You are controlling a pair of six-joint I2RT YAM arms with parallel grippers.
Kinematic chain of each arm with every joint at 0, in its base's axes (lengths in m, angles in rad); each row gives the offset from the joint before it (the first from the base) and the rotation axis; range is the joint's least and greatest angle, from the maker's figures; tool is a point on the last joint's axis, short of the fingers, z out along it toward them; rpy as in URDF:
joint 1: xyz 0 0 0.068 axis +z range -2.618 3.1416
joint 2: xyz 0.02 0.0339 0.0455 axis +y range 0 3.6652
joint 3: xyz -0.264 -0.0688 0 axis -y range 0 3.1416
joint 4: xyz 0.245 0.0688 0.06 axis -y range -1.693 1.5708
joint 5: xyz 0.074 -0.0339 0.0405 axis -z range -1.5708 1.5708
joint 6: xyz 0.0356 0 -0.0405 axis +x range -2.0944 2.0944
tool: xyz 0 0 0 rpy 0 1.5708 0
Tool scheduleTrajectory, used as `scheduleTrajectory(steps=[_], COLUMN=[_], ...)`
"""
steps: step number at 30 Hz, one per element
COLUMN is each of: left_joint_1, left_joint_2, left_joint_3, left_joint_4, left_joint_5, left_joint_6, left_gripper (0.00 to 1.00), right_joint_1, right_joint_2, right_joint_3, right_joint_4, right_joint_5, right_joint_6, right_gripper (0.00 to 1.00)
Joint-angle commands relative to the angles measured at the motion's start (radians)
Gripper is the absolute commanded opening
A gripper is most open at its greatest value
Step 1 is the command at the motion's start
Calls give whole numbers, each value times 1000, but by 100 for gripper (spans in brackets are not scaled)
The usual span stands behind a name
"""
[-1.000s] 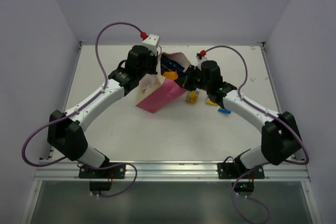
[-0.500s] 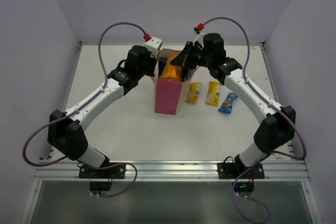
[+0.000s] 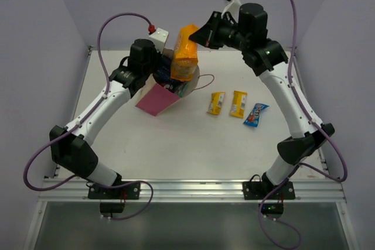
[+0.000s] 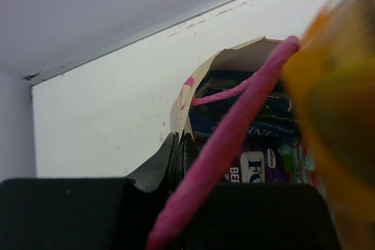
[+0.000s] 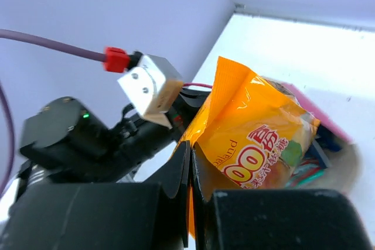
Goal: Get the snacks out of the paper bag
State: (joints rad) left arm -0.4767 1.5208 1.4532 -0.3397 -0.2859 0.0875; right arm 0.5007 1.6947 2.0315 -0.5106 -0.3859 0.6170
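Note:
The paper bag [image 3: 157, 99] with pink sides leans tilted at the back middle of the table, mouth facing up and right. My left gripper [image 3: 159, 73] is shut on its rim [image 4: 183, 115]. Dark blue and purple packets [image 4: 258, 165] show inside it. My right gripper [image 3: 199, 35] is shut on the top edge of the orange-yellow packet [image 3: 184, 52], which hangs in the air above the bag's mouth; it also shows in the right wrist view [image 5: 258, 139]. Two small yellow packets [image 3: 217, 103] [image 3: 238, 103] and a small blue one [image 3: 254, 114] lie on the table to the right.
A pink cord handle [image 3: 204, 81] trails out of the bag onto the table. The white table [image 3: 193, 150] is walled at the back and sides by lilac panels. The left arm's wrist camera block [image 5: 149, 89] sits close to the lifted packet.
My right gripper rose up and back, lifting the orange-yellow packet out of the bag. The bag went from upright to tilted as my left gripper shifted left with its rim.

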Motion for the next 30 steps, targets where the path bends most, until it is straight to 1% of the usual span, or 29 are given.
scheduleTrajectory(steps=[1, 3, 6, 9, 13, 14, 16, 17, 18, 20, 21, 24, 25, 26, 27, 28, 29, 30], left_joint_1=[50, 62, 72, 70, 70, 70, 70, 69, 67, 61, 56, 32, 9, -3, -31, -43, -51, -62], left_joint_2=[-68, -83, -109, -149, -212, -221, -241, -244, -246, -249, -249, -246, -238, -232, -226, -214, -206, -192], left_joint_3=[18, -5, -62, -126, -185, -195, -229, -240, -261, -283, -300, -329, -332, -332, -332, -333, -326, -320], left_joint_4=[88, 111, 140, 159, 159, 159, 163, 165, 165, 165, 166, 191, 200, 199, 199, 199, 196, 191], left_joint_5=[-61, -55, -19, 66, 214, 272, 313, 339, 344, 352, 352, 363, 343, 334, 317, 266, 246, 229], left_joint_6=[98, 145, 237, 314, 340, 337, 324, 311, 304, 267, 250, 164, 143, 118, 106, 89, 60, 40], left_gripper=[0, 0, 0, 0, 0, 0, 0, 0, 0, 0, 0, 0, 0, 0, 0, 0, 0, 0], right_joint_1=[-53, -102, -172, -214, -226, -226, -226, -226, -226, -214, -206, -150, -131, -85, -61, -32, 20, 47], right_joint_2=[-90, -108, -136, -152, -112, -89, -70, -64, -50, -50, -69, -118, -162, -188, -216, -265, -285, -299], right_joint_3=[127, 119, 49, -43, -141, -166, -252, -283, -328, -375, -423, -511, -536, -568, -632, -666, -706, -775], right_joint_4=[9, 9, 3, 9, 64, 82, 159, 179, 201, 222, 247, 285, 297, 323, 363, 391, 423, 475], right_joint_5=[48, 47, 32, 54, 87, 90, 94, 105, 113, 119, 125, 159, 168, 180, 194, 205, 203, 211], right_joint_6=[-51, -43, -31, -65, -123, -125, -119, -112, -109, -91, -83, -51, -16, 1, 24, 80, 111, 180], right_gripper=[0, 0, 0, 0, 0, 0, 0, 2, 15, 29, 44, 67, 70, 74, 74, 74, 74, 74])
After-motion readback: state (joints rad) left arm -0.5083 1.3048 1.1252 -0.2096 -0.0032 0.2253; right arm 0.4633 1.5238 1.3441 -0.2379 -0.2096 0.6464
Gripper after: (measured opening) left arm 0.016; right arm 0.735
